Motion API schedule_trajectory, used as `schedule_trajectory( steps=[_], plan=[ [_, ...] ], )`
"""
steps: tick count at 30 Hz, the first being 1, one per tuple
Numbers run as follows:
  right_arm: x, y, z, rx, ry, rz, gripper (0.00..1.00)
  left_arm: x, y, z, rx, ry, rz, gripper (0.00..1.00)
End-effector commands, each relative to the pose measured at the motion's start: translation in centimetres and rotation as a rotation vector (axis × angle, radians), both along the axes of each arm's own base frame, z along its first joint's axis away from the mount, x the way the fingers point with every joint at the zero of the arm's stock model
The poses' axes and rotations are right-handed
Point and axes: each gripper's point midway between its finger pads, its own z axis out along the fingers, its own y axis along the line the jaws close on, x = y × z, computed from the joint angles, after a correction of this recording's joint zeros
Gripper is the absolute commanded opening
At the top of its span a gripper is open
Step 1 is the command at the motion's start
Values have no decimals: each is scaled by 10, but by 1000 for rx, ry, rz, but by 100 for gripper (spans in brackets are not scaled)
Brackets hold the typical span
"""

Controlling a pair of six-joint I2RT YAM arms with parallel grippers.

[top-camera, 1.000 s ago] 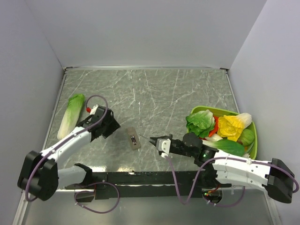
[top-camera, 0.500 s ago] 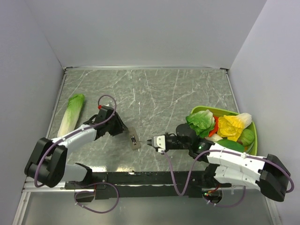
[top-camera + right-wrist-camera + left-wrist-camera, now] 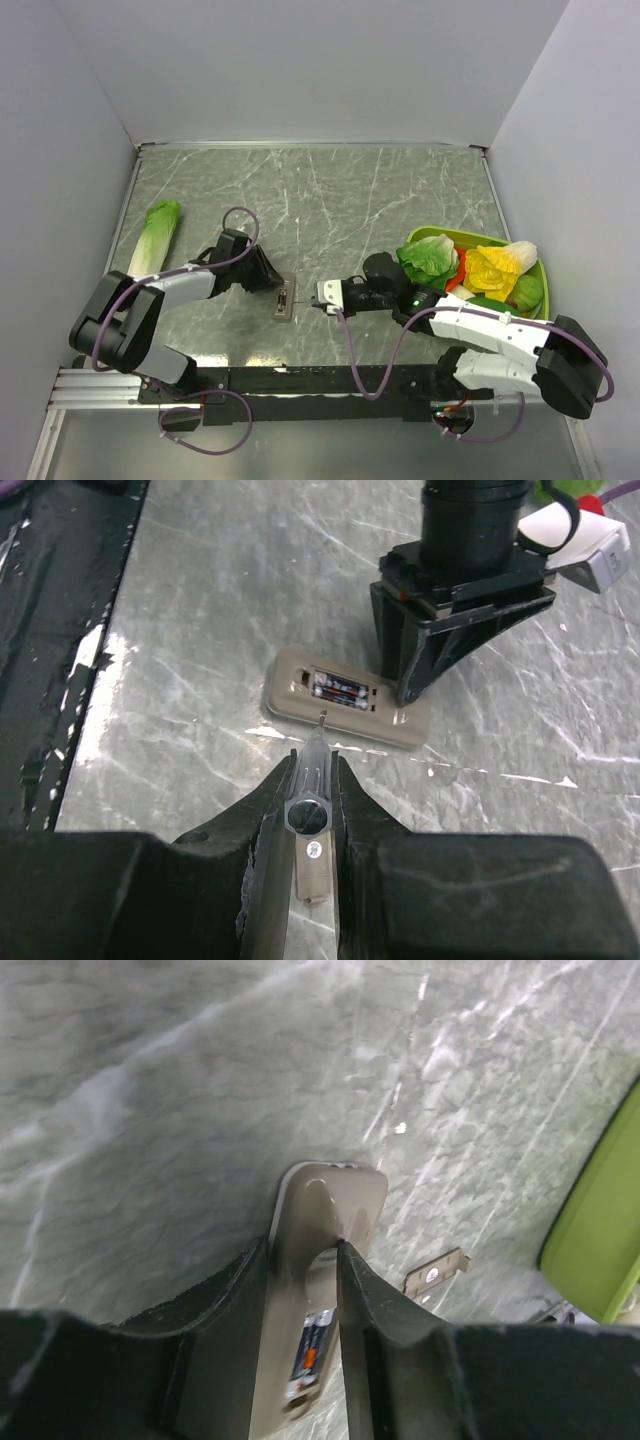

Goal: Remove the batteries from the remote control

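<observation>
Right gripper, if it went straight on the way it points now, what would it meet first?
The remote control, lying just ahead; the thin pick in the right gripper points at its near edge, probably almost touching.

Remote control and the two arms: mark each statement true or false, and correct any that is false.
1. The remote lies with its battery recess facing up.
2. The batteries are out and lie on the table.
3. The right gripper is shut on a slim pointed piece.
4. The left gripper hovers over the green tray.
1. True. The remote control lies flat on the table with its grey-tan face and open recess upward.
2. False. The batteries sit inside the recess.
3. True. The right gripper is shut on a slim pointed piece whose tip points at the remote.
4. False. The left gripper is at one end of the remote, far from the green tray.
</observation>
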Motion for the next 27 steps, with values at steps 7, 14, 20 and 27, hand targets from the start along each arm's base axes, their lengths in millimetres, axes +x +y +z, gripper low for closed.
schedule_trajectory(
  steps=[7,14,20,27],
  plan=[
    [27,11,21,47,44,-129,0,-1,-11,5,-26,-34,-54,37],
    [45,12,19,11,168,-289,0,-5,22,-1,108,-21,71,38],
    [50,24,16,-20,233,-319,0,-7,20,19,59,-56,91,41],
    [46,39,14,-51,284,-348,0,-23,12,21,-21,-64,38,36]
  ],
)
